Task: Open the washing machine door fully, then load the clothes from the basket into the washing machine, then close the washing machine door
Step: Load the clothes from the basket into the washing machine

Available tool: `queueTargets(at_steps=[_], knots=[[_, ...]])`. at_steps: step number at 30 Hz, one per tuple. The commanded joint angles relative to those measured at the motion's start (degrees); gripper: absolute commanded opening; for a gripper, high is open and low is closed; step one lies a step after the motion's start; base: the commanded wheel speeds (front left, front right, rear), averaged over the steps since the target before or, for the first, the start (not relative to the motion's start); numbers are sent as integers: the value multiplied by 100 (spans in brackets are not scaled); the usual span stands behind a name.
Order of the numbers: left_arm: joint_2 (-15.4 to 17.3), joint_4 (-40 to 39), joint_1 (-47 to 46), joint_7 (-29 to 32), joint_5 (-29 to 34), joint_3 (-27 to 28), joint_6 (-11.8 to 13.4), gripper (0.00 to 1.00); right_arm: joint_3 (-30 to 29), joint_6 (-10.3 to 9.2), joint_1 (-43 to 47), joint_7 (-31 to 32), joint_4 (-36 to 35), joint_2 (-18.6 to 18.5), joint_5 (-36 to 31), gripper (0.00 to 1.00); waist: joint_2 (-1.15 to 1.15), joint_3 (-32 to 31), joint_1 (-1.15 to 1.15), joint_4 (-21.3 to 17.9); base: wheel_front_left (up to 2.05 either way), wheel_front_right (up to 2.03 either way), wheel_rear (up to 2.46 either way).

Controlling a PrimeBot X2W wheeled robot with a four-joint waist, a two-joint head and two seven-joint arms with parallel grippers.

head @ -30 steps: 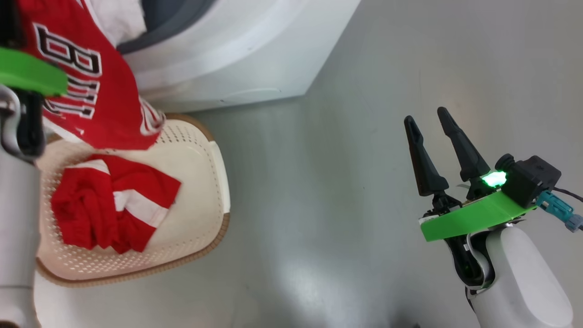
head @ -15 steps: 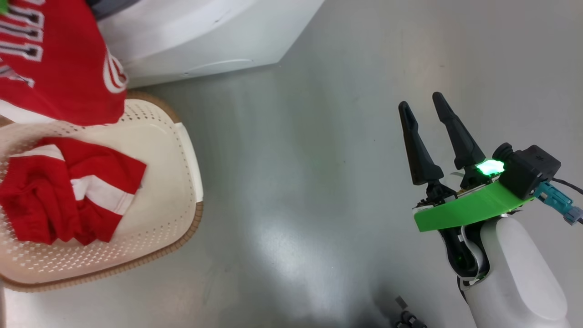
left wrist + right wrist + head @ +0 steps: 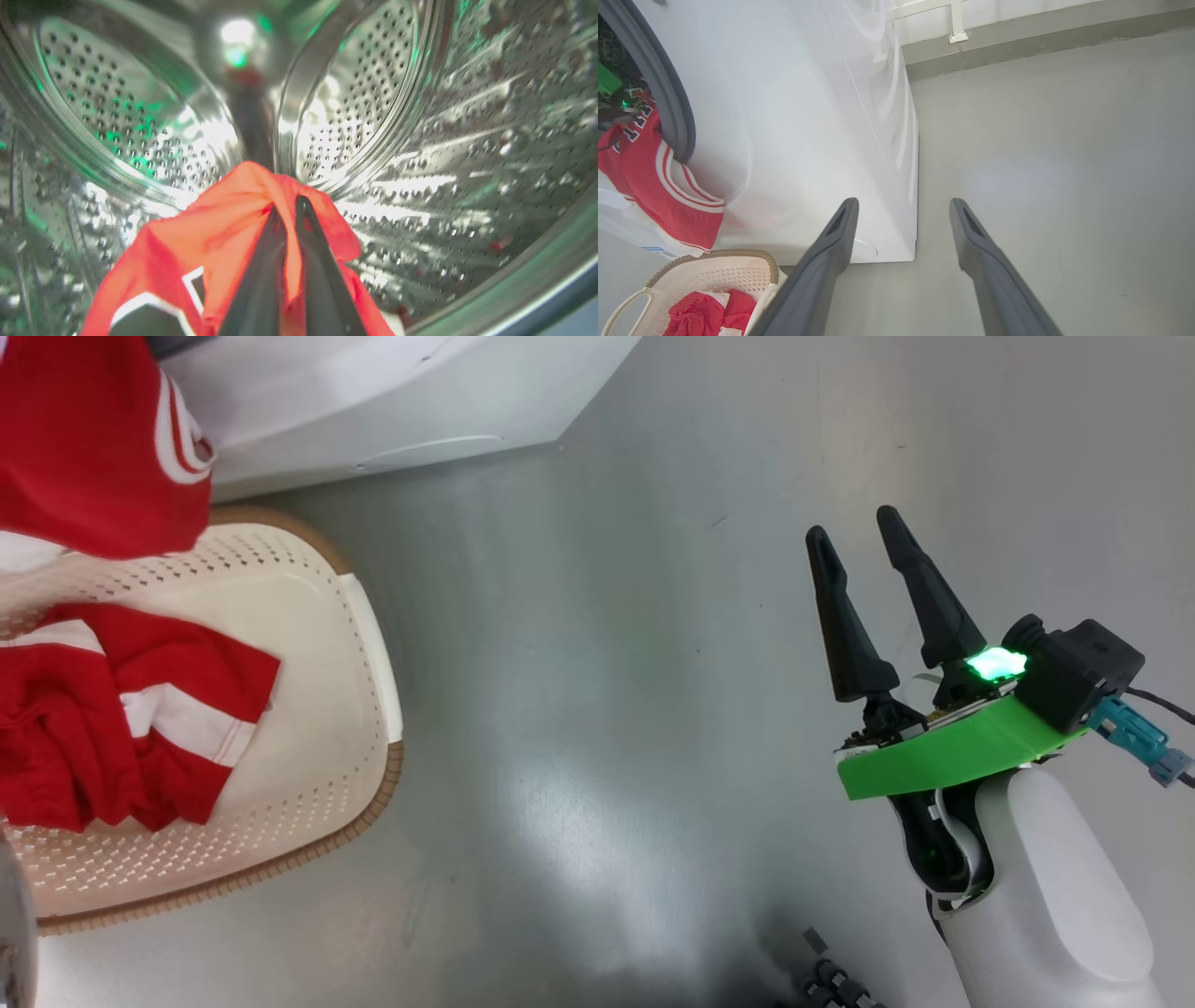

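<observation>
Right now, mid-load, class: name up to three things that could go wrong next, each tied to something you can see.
1. The left gripper is shut on the red jersey inside the drum, but part of it hangs out over the grey door seal; released now, it may slide back out.
2. Cloth lying across that seal could get pinched at closing.
3. A red-and-white garment lies in the basket; it could be forgotten.

Right gripper: long tapered dark fingers; green plate; glowing green light; black camera block; teal connector; pale forearm.
</observation>
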Motion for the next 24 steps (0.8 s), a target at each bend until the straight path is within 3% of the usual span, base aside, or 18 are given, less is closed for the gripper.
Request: queueTargets(at_steps=[1,10,24], knots=[[217,101,87,-14,53,32,27,100,108,9,87,-27,-86,37,-41,100,0,-26,0,17,0,0,0],[121,583,-23,-25,30,-71,-48,100,124,9,63,-27,-86,-1,-23,100,0,-88,0,118,0,0,0],[115,1,588,-27,137,-75,-101,100,166,9,45,-27,-21,-79,11,100,0,-324,0,321,0,0,0]])
